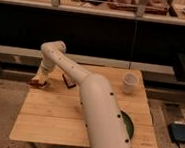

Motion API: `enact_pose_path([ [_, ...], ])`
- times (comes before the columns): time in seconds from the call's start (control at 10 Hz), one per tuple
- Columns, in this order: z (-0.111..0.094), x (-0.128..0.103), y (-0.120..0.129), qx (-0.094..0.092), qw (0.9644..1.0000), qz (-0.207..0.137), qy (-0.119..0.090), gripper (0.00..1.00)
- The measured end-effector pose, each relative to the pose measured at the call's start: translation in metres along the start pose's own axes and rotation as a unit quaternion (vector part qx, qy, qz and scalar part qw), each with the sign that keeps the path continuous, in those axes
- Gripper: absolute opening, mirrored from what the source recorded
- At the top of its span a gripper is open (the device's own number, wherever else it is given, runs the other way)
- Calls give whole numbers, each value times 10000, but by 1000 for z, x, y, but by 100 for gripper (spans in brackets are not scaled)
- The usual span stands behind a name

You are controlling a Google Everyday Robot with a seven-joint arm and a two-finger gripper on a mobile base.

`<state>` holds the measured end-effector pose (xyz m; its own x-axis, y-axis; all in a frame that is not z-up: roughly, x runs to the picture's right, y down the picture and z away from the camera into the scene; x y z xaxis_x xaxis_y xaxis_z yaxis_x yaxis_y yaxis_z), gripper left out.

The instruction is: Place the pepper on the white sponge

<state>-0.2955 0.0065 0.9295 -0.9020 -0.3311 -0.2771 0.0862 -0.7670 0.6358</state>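
Note:
My gripper (40, 78) is at the far left edge of the wooden table (55, 119), with the arm reaching across from the lower right. Right under it lies a small dark red shape, the pepper (35, 83). A pale patch beside it looks like the white sponge (43, 85). The gripper covers most of both. I cannot tell whether the pepper rests on the sponge or is still held.
A dark flat bar (69, 82) lies just right of the gripper. A white cup (129, 83) stands at the table's back right. A dark green round thing (126, 125) sits near the front right, partly behind the arm. A dark shelf unit stands behind the table.

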Motion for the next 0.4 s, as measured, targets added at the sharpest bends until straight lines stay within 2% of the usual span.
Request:
enact_pose_path([
  [0.2, -22, -17, 12, 14, 9992, 251, 313, 62],
  [0.4, -21, -14, 10, 33, 9992, 218, 330, 62],
])
